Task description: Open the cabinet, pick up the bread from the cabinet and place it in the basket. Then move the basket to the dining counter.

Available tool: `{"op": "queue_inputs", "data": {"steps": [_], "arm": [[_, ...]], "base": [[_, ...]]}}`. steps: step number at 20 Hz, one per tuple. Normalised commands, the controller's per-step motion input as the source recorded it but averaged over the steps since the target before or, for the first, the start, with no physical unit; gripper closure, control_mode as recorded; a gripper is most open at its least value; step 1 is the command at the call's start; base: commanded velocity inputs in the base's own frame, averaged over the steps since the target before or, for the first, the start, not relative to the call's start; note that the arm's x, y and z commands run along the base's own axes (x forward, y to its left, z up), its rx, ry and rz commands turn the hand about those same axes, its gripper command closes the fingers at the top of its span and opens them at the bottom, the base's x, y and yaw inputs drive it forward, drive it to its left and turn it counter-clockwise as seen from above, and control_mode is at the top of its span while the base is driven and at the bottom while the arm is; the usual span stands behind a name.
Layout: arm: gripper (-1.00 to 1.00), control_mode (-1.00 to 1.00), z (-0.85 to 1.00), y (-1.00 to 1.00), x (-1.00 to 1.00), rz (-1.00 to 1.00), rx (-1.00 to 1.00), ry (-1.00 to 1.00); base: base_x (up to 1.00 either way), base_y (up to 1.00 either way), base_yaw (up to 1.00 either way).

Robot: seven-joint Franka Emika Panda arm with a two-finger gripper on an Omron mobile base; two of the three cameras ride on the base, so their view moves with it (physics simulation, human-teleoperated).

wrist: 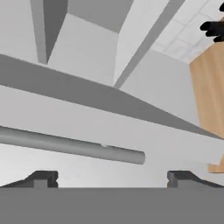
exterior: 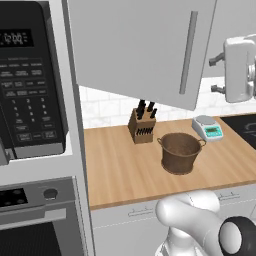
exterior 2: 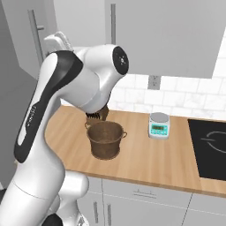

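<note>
The cabinet's left door (exterior: 135, 50) stands swung out over the counter, its long silver bar handle (exterior: 188, 52) near its right edge. My gripper (exterior: 216, 75) hangs just right of that handle, open, fingers pointing at it and not touching. In the hand view the handle (wrist: 74, 146) runs across just beyond my open gripper (wrist: 112, 177), with nothing between the fingertips (wrist: 41, 178). The brown basket (exterior: 180, 152) sits upright on the wooden worktop (exterior: 120, 170), below the door; it looks the same from the right (exterior 2: 105, 139). The bread is hidden. The dining counter is out of view.
A knife block (exterior: 142, 125) stands behind the basket by the tiled wall. A small scale (exterior: 207, 127) sits to its right, then a black cooktop (exterior: 245, 127). A black microwave (exterior: 30, 75) and an oven fill the left. Seen from the right, my arm (exterior 2: 66, 97) rises left of the basket.
</note>
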Motion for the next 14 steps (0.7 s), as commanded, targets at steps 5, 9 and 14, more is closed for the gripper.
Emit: {"op": "queue_inputs", "data": {"steps": [5, 9, 14], "arm": [[-1.0, -1.0, 0.01, 0.02, 0.0, 0.08, -0.05, -0.37], [-1.0, -1.0, 0.07, -0.07, 0.02, 0.21, -0.03, -0.46], [-1.0, -1.0, 0.08, -0.05, 0.17, 0.25, -0.06, -0.28]], "base": [[0.0, 0.0, 0.0], [0.0, 0.0, 0.0], [0.0, 0.0, 0.0]]}}
